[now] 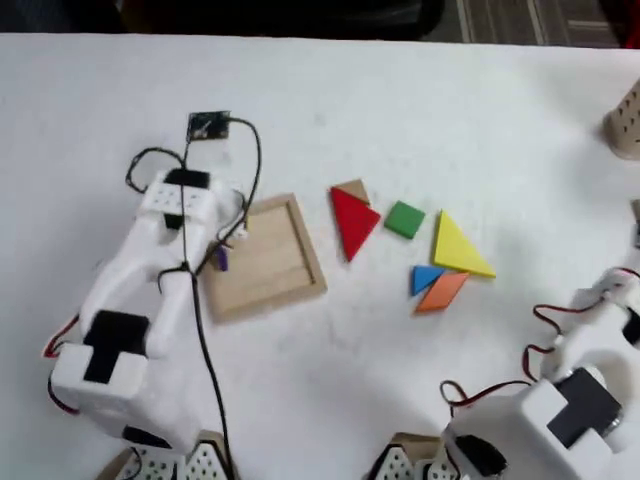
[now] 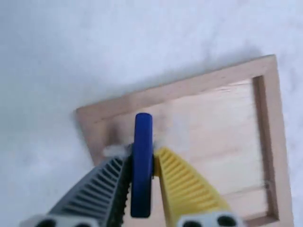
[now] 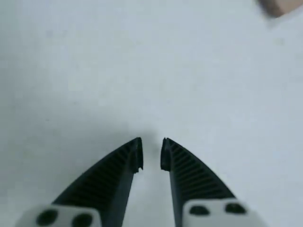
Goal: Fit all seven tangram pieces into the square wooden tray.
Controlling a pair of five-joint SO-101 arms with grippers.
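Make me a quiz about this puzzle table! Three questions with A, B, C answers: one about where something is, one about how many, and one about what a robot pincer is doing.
1. Where is the green square?
A) between the red triangle and the yellow triangle
B) on the floor
C) on top of an arm

2. How many pieces lie on the table outside the tray?
A) three
B) nine
C) six

3. What is the left pincer doing?
A) open and empty
B) shut on a blue piece
C) shut on a cable

Answers:
1. A, since it sits on the table with one triangle on each side.
2. C, since six pieces lie beside the tray and none lie in it.
3. B, since its fingers clamp the blue piece edge-up over the tray's corner.
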